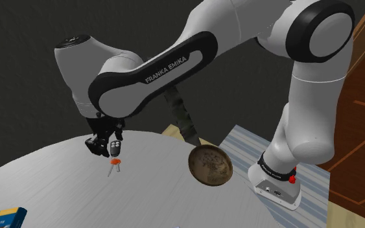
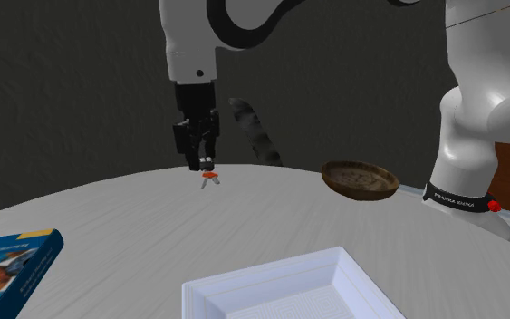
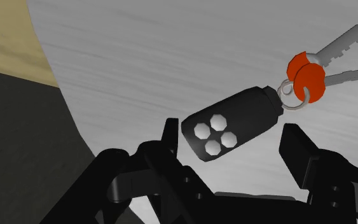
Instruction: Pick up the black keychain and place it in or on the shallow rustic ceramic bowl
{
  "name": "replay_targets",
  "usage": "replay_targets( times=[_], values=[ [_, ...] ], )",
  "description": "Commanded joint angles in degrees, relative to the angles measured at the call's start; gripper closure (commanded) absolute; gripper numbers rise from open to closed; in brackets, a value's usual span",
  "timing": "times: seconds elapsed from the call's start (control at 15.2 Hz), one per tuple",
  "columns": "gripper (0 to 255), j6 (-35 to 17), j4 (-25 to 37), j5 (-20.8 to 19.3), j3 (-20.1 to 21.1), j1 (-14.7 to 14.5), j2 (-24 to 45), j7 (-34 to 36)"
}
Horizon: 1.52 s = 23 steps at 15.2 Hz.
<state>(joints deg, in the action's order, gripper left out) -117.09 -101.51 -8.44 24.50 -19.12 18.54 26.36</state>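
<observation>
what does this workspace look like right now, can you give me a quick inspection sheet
surface: round grey table with a streaked finish
job's things: keychain with a black fob and orange-headed keys, at the gripper; brown bowl apart from it, toward the shoulder view's right, with nothing in it
clutter: blue book; white tray
gripper: gripper open, fingers either side of the fob, close to it
cables: nothing seen
surroundings: dark wall; reddish wood panelling
</observation>
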Motion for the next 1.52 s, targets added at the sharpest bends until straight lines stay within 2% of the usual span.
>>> replay_targets(
  times=[0.0, 0.79, 1.12, 1.45],
  values=[
    [255, 1.5, 0.8, 0.4, 0.2, 0.1, -0.8, -0.2],
    [255, 9.4, 6.6, 1.7, 0.6, 0.2, -3.0, -1.1],
    [255, 5.6, -8.8, 7.3, 1.0, 2.9, -16.0, -4.3],
    [255, 4.3, -21.7, 13.0, 0.0, 3.3, -28.6, -8.4]
  ],
)
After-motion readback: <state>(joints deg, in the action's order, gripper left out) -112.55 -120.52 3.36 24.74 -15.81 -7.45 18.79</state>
